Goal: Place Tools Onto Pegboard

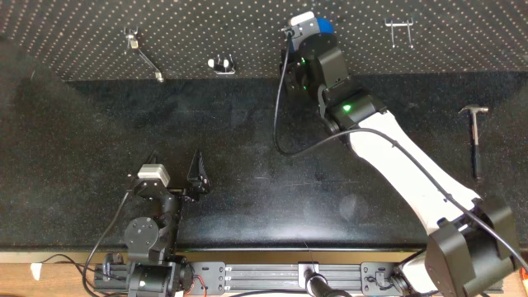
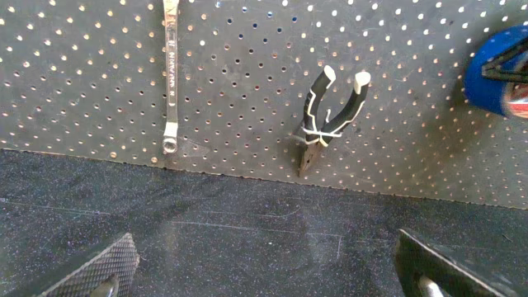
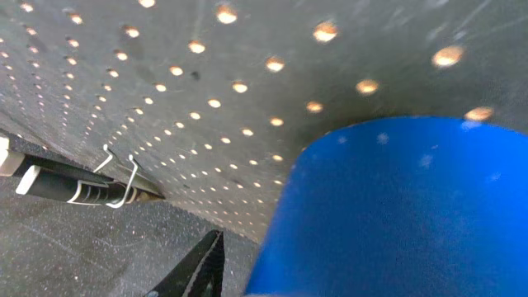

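One each: wrench, pliers, hammer, blue roll.

The black mat carries a hammer near its right edge

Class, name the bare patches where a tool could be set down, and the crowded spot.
The black mat lies bare between the left gripper and the right arm, and again beside the hammer. The pegboard is free left of the wrench. Crowded: from the pliers to the right gripper with its blue roll.
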